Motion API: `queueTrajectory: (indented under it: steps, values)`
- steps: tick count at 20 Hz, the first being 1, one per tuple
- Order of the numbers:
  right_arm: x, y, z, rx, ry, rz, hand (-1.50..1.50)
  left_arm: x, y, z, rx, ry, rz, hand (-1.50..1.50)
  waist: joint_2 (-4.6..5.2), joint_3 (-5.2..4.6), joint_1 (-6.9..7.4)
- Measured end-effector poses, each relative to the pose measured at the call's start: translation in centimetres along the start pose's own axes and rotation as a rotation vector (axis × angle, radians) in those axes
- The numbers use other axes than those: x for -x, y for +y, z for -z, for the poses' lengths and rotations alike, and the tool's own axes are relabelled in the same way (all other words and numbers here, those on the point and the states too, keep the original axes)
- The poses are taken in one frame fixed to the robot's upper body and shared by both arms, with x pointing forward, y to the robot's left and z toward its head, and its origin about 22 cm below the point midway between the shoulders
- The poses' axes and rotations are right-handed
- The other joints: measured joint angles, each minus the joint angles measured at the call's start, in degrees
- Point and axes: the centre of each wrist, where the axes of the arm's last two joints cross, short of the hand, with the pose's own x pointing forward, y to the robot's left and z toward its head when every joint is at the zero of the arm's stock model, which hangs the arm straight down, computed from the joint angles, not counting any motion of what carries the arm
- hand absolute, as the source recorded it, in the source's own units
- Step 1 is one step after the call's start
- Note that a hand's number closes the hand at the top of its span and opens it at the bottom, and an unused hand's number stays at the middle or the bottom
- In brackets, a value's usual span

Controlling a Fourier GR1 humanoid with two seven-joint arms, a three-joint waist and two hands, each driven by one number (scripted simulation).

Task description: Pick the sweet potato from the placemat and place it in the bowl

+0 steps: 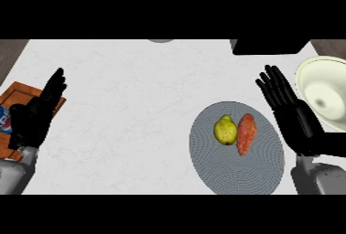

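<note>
The sweet potato [246, 134] lies on the round grey placemat [233, 171], long axis running roughly from the worktop's near edge toward its far edge. It sits a little right of the mat's middle. A yellow-green pear [225, 130] lies just beside it on the left, so close that the two seem to touch. The placemat sits in the near right part of the white worktop [135, 100].

To the right of the mat, the right hand [300, 123] hovers with fingers straight and spread, holding nothing. It is near the sweet potato but apart from it. Beyond that hand, at the worktop's right edge, stands the cream bowl [312, 73], with nothing visible in it.

At the left edge the left hand [30, 121] rests open, fingers up, over a wooden board [19, 97] that carries a blue-and-red item [3, 119] too cut off to name. A black object [270, 45] sits at the far right corner.

The pick appears not yet begun, so this looks like the approach. The next move calls for the right hand to shift left over the sweet potato and close across its narrow width, with fingers on the side away from the pear so the fruit is not nudged. Then comes a lift and a short carry rightward to the bowl.
</note>
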Motion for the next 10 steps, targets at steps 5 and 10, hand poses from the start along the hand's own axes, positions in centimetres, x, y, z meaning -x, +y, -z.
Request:
queueTrajectory:
  steps: [5,10]
  values:
    - [1.7,-5.0,-1.0,-0.093,-0.026,0.144,1.50,-1.2,-0.6,0.4,-0.043,-0.069,-0.003,0.00,0.04,0.28,1.51]
    - [3.7,-12.0,-3.9,0.124,0.005,0.052,-1.50,-1.8,-0.9,0.3,-0.066,-0.110,-0.031,0.00,0.54,0.41,2.25]
